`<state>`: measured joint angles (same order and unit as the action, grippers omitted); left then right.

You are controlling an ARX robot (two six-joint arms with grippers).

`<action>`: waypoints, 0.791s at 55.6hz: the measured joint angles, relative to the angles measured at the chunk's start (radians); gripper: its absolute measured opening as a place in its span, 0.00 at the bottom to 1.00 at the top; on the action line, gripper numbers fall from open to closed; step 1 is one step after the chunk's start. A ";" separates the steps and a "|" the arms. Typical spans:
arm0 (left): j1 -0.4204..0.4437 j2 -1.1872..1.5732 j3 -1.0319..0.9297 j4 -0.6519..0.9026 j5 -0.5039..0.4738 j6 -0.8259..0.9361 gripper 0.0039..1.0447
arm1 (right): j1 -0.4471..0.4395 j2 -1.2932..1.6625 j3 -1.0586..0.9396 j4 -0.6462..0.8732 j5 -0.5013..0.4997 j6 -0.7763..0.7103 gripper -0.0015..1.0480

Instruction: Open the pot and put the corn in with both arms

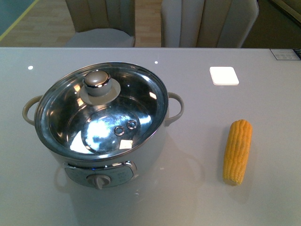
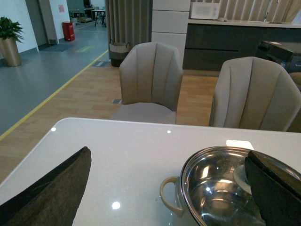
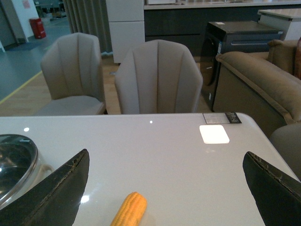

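We list, on a pale grey glossy counter [image 1: 197, 84]: one round white electric pot [image 1: 153, 143] with beige loop handles and a grey dial panel, standing left of centre near the front edge. Its clear glass lid [image 1: 141, 94] sits on the rim, with the beige knob [image 1: 97, 83] on top. One bare yellow-orange corn cob [image 1: 237, 151] lies flat toward the right side, well apart from the pot. One white square patch [image 1: 224, 75] is near the far edge; we cannot tell pad from reflection. Two beige upholstered chairs [image 1: 207, 23] stand beyond the far edge. Left hand [image 2: 167, 154]: dark fingers spread wide, holding nothing, pot rim between them. Right hand [image 3: 165, 155]: likewise wide apart and empty, corn between its fingers.
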<state>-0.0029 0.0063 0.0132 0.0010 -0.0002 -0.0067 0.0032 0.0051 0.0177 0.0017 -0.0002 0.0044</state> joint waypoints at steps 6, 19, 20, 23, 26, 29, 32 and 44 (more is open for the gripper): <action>0.000 0.000 0.000 0.000 0.000 0.000 0.93 | 0.000 0.000 0.000 0.000 0.000 0.000 0.92; 0.000 0.000 0.000 0.000 0.000 0.000 0.93 | 0.000 0.000 0.000 0.000 0.000 0.000 0.92; 0.000 0.000 0.000 0.000 0.000 0.000 0.93 | 0.000 0.000 0.000 0.000 0.000 0.000 0.92; 0.000 0.000 0.000 0.000 0.000 0.000 0.93 | 0.000 0.000 0.000 0.000 0.000 0.000 0.92; 0.000 0.000 0.000 0.000 0.000 0.000 0.93 | 0.000 0.000 0.000 0.000 0.000 0.000 0.92; 0.000 0.000 0.000 0.000 0.000 0.000 0.93 | 0.000 0.000 0.000 0.000 0.000 0.000 0.92; 0.002 0.014 0.010 -0.034 0.010 -0.013 0.93 | 0.000 0.000 0.000 0.000 0.000 0.000 0.92; 0.000 0.282 0.161 -0.273 0.063 -0.069 0.93 | 0.000 0.000 0.000 0.000 0.000 0.000 0.92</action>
<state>-0.0025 0.2882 0.1741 -0.2718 0.0624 -0.0757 0.0032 0.0051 0.0177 0.0017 -0.0002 0.0048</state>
